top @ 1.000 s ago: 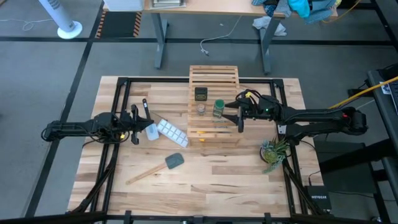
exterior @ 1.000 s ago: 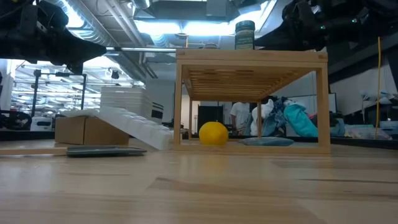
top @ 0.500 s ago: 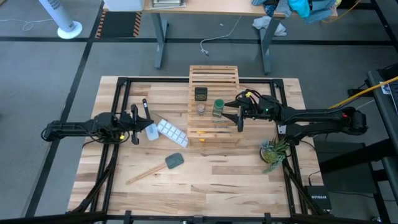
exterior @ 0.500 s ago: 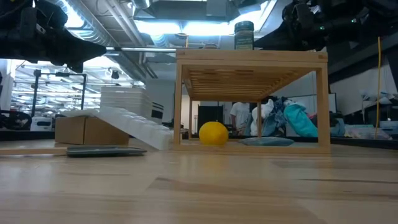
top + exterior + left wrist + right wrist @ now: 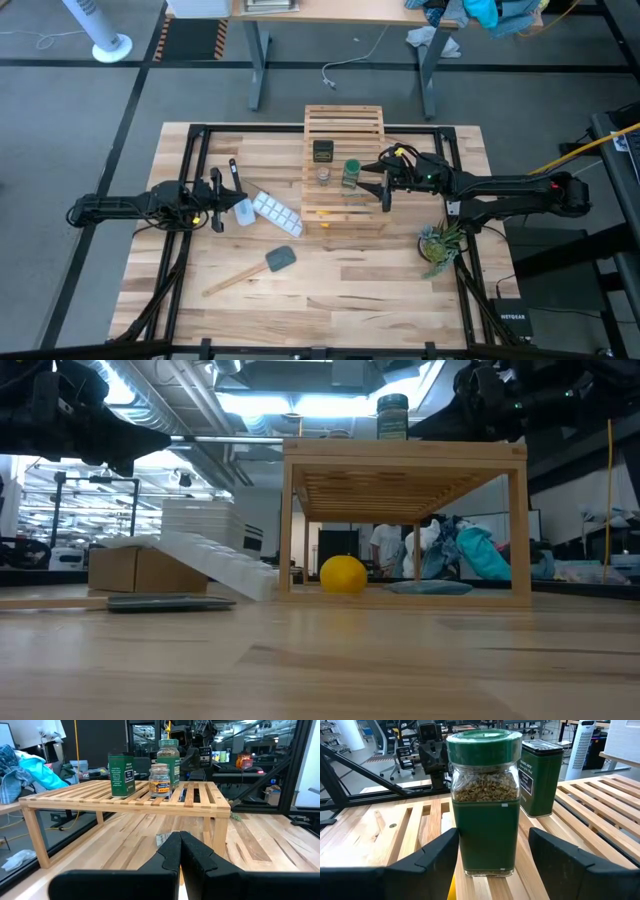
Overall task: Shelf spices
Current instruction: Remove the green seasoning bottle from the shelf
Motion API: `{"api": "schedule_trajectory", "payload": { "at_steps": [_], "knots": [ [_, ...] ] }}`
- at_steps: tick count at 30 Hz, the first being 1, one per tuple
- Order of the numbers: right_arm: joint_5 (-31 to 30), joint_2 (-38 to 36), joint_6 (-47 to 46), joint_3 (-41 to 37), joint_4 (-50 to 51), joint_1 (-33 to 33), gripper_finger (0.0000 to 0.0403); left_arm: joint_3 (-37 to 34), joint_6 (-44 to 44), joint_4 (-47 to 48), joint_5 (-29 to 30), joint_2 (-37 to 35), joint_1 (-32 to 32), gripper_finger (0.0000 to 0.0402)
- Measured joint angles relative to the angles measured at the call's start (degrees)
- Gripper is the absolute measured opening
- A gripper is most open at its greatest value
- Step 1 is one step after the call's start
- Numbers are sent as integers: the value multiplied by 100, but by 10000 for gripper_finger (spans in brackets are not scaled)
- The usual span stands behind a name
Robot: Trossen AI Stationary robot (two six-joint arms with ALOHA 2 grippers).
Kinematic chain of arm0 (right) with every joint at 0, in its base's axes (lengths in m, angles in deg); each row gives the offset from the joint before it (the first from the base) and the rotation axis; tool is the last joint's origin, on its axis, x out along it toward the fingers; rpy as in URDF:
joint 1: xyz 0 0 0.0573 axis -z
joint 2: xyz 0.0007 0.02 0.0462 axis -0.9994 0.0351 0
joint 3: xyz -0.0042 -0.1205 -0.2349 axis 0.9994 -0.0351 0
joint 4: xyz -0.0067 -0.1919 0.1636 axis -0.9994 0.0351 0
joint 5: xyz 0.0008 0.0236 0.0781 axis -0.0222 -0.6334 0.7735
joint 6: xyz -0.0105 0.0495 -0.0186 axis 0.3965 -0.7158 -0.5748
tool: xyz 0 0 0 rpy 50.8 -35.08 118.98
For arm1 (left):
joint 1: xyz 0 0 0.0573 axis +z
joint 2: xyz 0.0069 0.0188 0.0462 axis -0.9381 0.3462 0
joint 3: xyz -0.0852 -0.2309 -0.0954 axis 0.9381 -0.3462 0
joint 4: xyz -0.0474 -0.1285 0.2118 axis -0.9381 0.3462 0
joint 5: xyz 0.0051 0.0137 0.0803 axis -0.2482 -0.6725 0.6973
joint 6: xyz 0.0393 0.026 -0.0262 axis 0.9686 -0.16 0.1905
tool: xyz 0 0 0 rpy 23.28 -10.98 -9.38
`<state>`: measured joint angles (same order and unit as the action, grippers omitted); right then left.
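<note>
Wooden slats of the shelf (image 5: 343,170) carry all three spices, and nothing on the table has shifted since a second ago. The right gripper (image 5: 385,185) stays at the shelf's right edge, its two fingers (image 5: 427,857) spread apart on either side of the green-lidded jar (image 5: 352,174) without touching it; the jar stands upright on the slats. The left gripper (image 5: 216,202) remains well to the left of the shelf, fingers pressed together and holding nothing, just as before. The boxy dark tin (image 5: 322,151) sits farther back on the shelf, and the tiny clear jar (image 5: 323,175) stands just beside the green one, both unmoved.
</note>
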<state>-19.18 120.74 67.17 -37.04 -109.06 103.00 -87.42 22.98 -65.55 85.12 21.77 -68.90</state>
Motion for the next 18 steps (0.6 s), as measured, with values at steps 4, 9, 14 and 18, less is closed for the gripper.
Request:
{"api": "schedule_trajectory", "payload": {
  "at_steps": [4, 9, 14, 18],
  "knots": [
    [-27, 0, -2, 0, -16, 0, 248, 1, -7, 0, 0, 0, 2, 0],
    [-50, 0, -219, 0, -7, 0, 248, 0, 11, 0, 0, 0, 2, 0],
    [-8, 0, -247, 0, -32, 0, 248, 0, 11, 0, 0, 0, 2, 0],
    [92, 0, -245, 0, -38, 0, 265, 2, -13, 0, 0, 0, 2, 0]
  ]
}}
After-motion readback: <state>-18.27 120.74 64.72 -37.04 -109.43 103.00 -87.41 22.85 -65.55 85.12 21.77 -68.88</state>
